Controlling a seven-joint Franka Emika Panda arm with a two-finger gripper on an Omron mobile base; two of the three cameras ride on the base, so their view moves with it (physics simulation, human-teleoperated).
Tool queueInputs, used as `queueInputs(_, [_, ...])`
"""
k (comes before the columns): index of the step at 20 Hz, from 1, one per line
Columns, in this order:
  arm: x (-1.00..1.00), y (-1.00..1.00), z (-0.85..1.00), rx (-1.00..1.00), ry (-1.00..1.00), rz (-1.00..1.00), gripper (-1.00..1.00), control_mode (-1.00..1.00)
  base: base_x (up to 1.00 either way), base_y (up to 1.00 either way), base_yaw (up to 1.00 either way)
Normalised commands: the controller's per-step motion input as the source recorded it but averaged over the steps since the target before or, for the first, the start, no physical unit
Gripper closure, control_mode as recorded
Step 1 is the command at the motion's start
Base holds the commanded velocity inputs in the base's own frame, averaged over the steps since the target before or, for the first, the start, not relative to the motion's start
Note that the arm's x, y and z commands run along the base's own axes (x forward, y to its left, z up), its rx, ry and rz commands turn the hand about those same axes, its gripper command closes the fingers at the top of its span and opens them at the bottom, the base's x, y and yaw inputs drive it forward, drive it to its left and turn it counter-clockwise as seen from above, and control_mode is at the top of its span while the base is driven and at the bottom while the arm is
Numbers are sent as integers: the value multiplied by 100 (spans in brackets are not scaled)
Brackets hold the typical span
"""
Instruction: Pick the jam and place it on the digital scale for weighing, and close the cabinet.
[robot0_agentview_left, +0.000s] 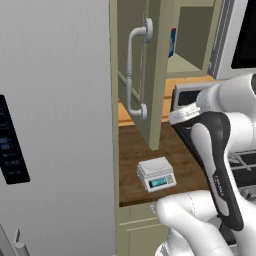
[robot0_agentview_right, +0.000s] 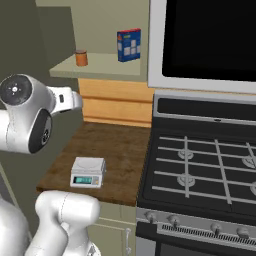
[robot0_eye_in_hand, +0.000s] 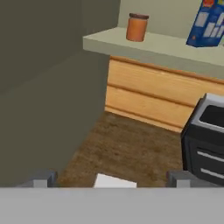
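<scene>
Standing on the open cabinet (robot0_agentview_left: 150, 75) shelf, jam (robot0_eye_in_hand: 137, 27) untouched; gripper (robot0_eye_in_hand: 109, 179) wide open, empty, above counter near scale (robot0_agentview_right: 88, 171)

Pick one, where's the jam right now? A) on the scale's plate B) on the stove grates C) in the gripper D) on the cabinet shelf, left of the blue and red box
D: the jam stands upright on the open cabinet shelf, left of the blue and red box and apart from it; the digital scale plate below is bare.
</scene>
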Motion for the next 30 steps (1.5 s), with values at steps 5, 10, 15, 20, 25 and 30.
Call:
queueInputs(5, [-32, -5, 79, 0, -43, 16, -100, -100, 0, 0, 0])
queueInputs(10, [-16, -5, 69, 0, -38, 15, -100, -100, 0, 0, 0])
queueInputs(15, [0, -2, 52, 0, -18, 15, -100, -100, 0, 0, 0])
queueInputs(20, [14, 0, 39, 2, -2, 12, -100, -100, 0, 0, 0])
queueInputs(25, [31, 1, 10, 0, 14, 9, -100, -100, 0, 0, 0])
queueInputs(30, [44, 2, -2, 6, 20, 5, -100, -100, 0, 0, 0])
